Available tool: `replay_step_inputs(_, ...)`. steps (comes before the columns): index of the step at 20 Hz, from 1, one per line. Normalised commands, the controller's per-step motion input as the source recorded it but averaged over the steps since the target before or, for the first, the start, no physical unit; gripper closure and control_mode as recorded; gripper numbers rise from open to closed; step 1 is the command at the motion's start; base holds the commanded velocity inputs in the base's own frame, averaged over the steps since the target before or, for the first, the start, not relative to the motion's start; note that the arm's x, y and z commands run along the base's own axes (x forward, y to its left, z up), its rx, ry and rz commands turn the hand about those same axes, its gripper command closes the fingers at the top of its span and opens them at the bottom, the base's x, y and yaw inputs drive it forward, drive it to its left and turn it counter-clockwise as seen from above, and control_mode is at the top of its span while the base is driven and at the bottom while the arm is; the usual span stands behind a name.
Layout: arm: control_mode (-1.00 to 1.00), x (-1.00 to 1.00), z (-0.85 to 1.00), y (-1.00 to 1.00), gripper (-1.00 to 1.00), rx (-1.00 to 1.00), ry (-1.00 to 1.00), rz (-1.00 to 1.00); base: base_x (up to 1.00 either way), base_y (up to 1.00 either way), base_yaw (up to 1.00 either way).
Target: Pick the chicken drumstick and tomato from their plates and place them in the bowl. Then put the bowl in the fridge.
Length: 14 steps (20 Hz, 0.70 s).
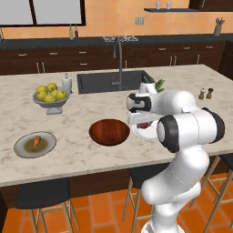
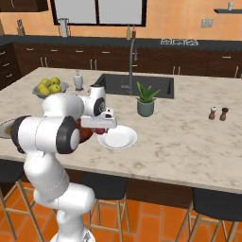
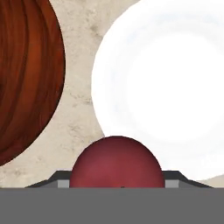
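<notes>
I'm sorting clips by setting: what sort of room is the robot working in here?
A home-style kitchen, rendered rather than filmed. An island counter holds a built-in sink with a tall faucet, dark cabinets line the far wall, and stools stand at the counter's near edge.

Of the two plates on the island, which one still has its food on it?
The grey plate with the brownish centre, at the left end of the counter: the drumstick lies on it. The white plate under the gripper is bare; the tomato sits between the fingers.
</notes>
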Motion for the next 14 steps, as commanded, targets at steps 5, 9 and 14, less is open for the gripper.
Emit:
replay_step_inputs(5, -1.0, -0.03, 0.36, 0.88, 1.0, 0.0, 0.17, 0.1, 0.0, 0.0, 0.0)
replay_step_inputs(9, -1.0, 0.61, 0.06, 0.97, 1.0, 0.0, 0.26, 0.08, 0.0, 0.0, 0.0)
replay_step_inputs(14, -1.0, 0.88, -0.27, 0.69, 1.0, 0.0, 0.09, 0.0, 0.0, 0.0, 0.0)
